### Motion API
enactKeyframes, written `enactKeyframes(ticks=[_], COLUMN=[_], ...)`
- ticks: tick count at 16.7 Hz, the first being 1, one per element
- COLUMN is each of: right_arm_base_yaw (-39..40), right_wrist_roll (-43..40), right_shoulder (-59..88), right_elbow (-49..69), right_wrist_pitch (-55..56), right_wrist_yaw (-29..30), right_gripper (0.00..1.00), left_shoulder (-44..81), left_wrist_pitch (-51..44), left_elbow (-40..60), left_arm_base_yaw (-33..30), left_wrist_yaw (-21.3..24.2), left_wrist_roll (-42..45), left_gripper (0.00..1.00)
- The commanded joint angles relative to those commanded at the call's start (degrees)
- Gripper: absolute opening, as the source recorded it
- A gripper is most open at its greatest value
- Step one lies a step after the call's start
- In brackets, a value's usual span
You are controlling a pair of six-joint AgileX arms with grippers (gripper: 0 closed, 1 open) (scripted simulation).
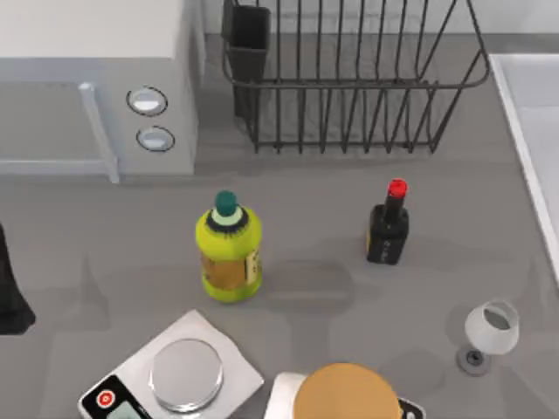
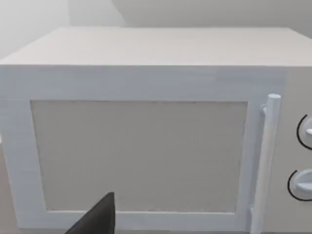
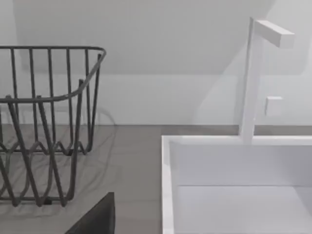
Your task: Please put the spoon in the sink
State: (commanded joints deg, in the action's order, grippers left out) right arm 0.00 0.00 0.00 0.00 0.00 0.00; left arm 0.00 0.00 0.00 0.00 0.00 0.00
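Right tool (image 3: 95, 219): one dark finger tip in the right wrist view, opening could not be told, nothing seen held. Just ahead of it lay the sink (image 3: 168, 161), pale whitish-grey basin, lighter raised rim, white faucet (image 3: 251, 78) behind. Dish rack (image 3: 44, 122) stood beside, bare counter (image 3: 131, 161) between. Left tool (image 2: 97, 222) faced the microwave (image 2: 141, 146); opening untellable. No writing legible.

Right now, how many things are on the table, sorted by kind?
Bottles: 2, the yellow bottle and the dark bottle
Glasses: 1, the wine glass
Scales: 1, the kitchen scale
Racks: 1, the wire dish rack
Microwaves: 1, the microwave
Sinks: 1, the sink
Round tan things at the near edge: 1, the tan disc
Total: 8
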Motion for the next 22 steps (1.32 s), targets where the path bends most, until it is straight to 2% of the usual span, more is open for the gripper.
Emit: enactKeyframes(ticks=[4, 7, 16, 22], right_arm_base_yaw=[-1.18, -4.89, -21.3, -28.97], right_wrist_roll=[0.36, 1.56, 7.12, 9.62], right_shoulder=[1.99, 9.44, 53.72, 72.02], right_elbow=[1.76, 7.56, 32.44, 44.58], right_wrist_pitch=[-1.95, -9.01, -43.59, -58.87], right_wrist_yaw=[-0.14, -0.82, -4.34, -5.91], right_gripper=[1.0, 1.0, 1.0, 1.0], left_shoulder=[0.0, 0.0, 0.0, 0.0], left_wrist_pitch=[0.0, 0.0, 0.0, 0.0], left_elbow=[0.0, 0.0, 0.0, 0.0], left_arm_base_yaw=[0.0, 0.0, 0.0, 0.0], left_wrist_yaw=[0.0, 0.0, 0.0, 0.0], left_wrist_roll=[0.0, 0.0, 0.0, 0.0], left_gripper=[1.0, 1.0, 1.0, 1.0])
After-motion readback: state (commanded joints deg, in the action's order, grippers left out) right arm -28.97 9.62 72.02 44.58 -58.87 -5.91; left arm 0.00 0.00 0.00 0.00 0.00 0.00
